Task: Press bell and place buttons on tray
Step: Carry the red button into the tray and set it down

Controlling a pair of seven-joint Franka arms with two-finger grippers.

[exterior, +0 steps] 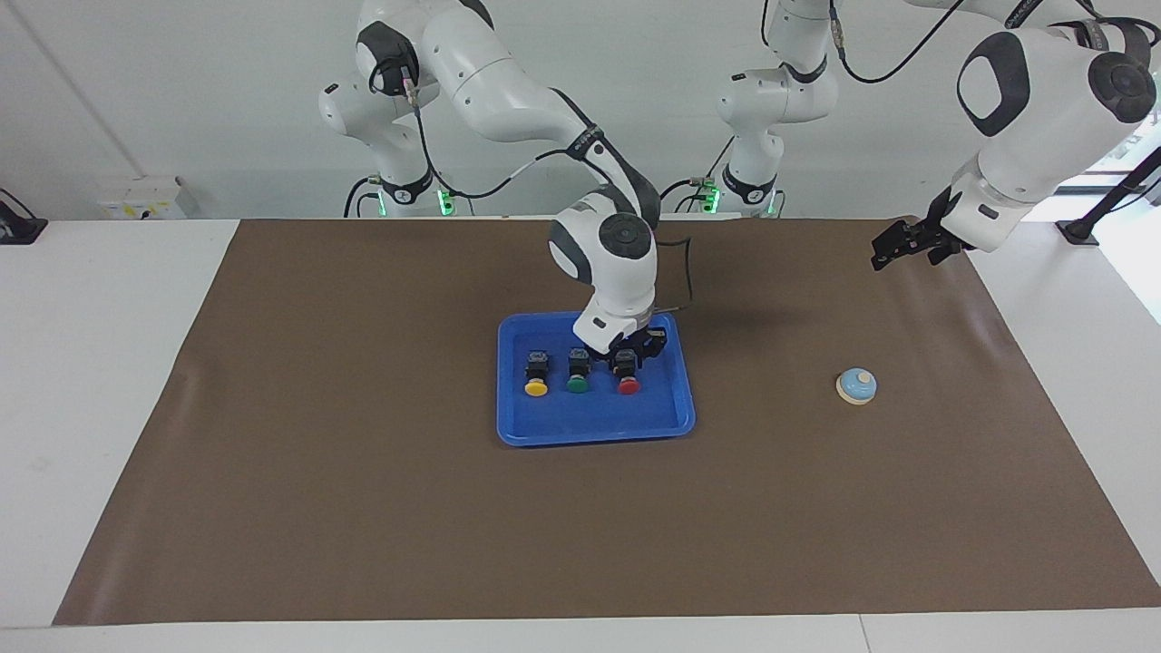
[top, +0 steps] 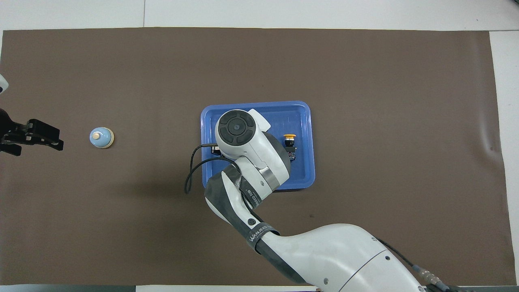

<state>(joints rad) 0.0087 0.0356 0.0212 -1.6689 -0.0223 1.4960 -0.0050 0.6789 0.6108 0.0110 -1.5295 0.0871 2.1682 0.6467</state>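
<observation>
Three buttons [exterior: 578, 373] lie in the tray [exterior: 594, 426], caps pointing away from the robots; right pincer [exterior: 626, 355] apparently straddles the red button [exterior: 628, 375], grip uncertain; left pincer [exterior: 898, 245] spread.

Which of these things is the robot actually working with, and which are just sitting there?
Part of the job: blue tray, yellow button, green button, red button, bell, right end effector.

Just there: brown mat, waiting left end effector.

Yellow [exterior: 536, 387], green [exterior: 577, 384] and red [exterior: 629, 386] buttons lie in a row in the blue tray [exterior: 594, 428], caps pointing away from the robots. The light-blue bell [exterior: 856, 386] sits upright toward the left arm's end.
</observation>
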